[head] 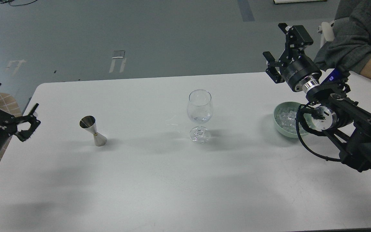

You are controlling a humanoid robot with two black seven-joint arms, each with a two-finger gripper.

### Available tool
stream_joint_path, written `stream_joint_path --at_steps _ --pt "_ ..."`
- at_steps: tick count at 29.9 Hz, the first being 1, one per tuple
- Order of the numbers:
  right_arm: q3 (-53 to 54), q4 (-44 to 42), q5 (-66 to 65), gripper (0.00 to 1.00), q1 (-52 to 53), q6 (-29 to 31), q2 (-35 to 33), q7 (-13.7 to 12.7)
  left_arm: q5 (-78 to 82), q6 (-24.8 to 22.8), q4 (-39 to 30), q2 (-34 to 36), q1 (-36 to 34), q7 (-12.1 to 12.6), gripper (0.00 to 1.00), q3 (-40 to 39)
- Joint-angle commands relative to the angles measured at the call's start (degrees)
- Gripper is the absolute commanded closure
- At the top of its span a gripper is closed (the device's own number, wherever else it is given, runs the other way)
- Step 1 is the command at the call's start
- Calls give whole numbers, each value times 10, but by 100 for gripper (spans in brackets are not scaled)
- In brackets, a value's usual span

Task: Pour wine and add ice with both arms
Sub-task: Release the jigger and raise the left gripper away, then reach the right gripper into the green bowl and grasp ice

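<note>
A clear stemmed glass stands upright mid-table with a little clear wine at the bottom of its bowl. A steel jigger stands upright on the left of the table. A pale green bowl at the right holds several ice cubes. My left gripper is open and empty, off the table's left edge, well left of the jigger. My right gripper is open and empty, raised above the table's far right edge, up and behind the bowl.
The white table has its left edge by a checked chair. A person's grey-sleeved arm reaches in at the top right, close behind my right gripper. My right arm's cables hang over the bowl's near side.
</note>
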Motion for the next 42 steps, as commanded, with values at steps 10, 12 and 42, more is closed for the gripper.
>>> stream_joint_path --at_steps 10,12,42 --pt "-15 47 -7 0 -1 0 -64 -1 286 48 76 2 -228 -204 2 164" --pt "-30 61 -19 0 -1 1 -86 -1 284 109 77 -7 -245 -216 2 212" --pt "-128 204 -625 0 -20 2 -391 4 189 170 115 -104 -300 -225 2 336"
